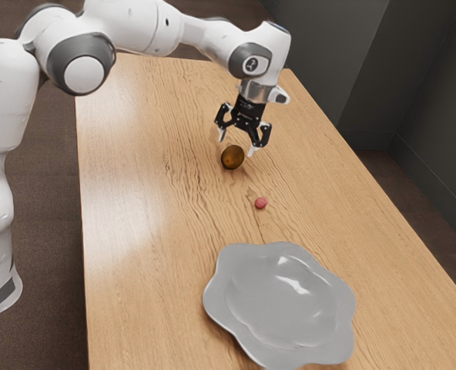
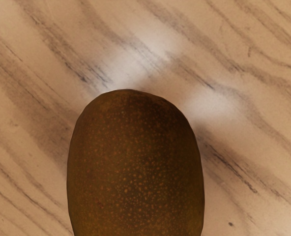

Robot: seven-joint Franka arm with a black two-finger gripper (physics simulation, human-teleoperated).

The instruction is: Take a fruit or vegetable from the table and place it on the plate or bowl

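A brown kiwi point(image 1: 232, 157) lies on the wooden table point(image 1: 135, 231), near its middle. My black gripper point(image 1: 238, 143) hangs just above it, open, with its fingers spread to either side of the fruit's top and not touching it. From the wrist camera the kiwi point(image 2: 135, 167) looms large and speckled directly under my hand. A small red fruit point(image 1: 261, 203) rests on the table between the kiwi and a grey wavy-edged plate point(image 1: 236, 308) at the near side.
The table's far right edge point(image 1: 343, 146) drops off toward a dark wall. Bare wood stretches to the exterior view's left of the kiwi and plate.
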